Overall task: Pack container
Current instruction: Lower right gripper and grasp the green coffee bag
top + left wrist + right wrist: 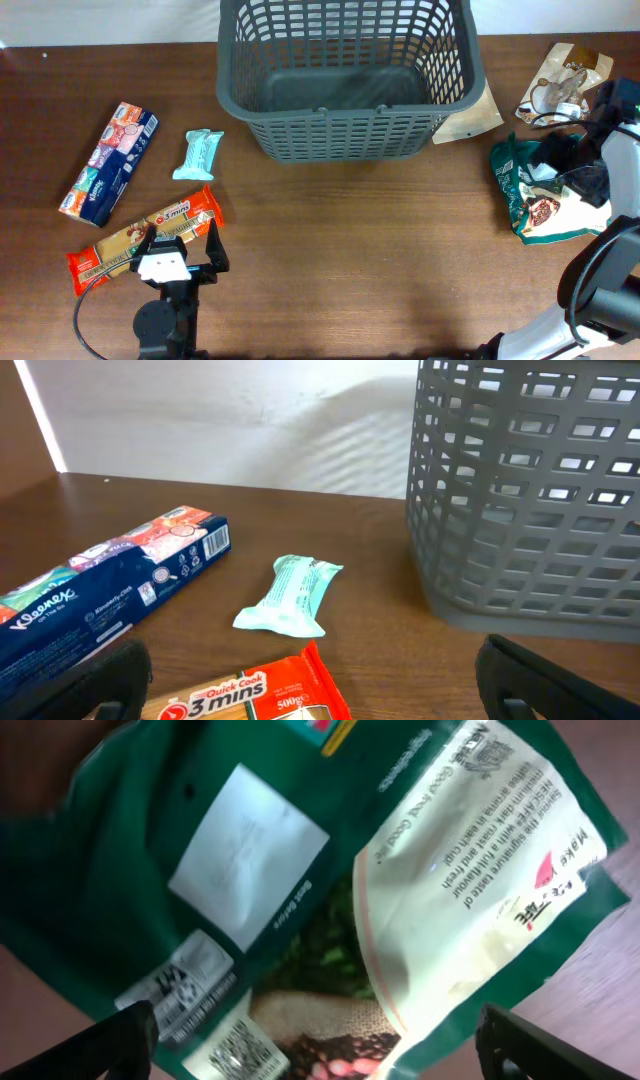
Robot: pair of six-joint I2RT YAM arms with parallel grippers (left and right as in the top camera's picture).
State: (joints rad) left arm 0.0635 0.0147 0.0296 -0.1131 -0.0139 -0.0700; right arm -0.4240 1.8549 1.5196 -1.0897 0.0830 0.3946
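The container (345, 80) is a dark grey lattice basket at the back centre, its base bare; in the left wrist view it (530, 500) stands at the right. My left gripper (180, 238) is open over a red pasta pack (120, 248), whose end (260, 690) shows between the wide-apart fingers (120, 675). My right gripper (570, 170) hovers open over a green coffee bag (535, 205), which fills the right wrist view (350, 870). Neither gripper holds anything.
A teal snack bar (197, 155) and a blue tissue pack (108, 163) lie left of the basket. A brown pouch (470, 115) leans at the basket's right corner, and another printed pouch (562, 85) lies at the far right.
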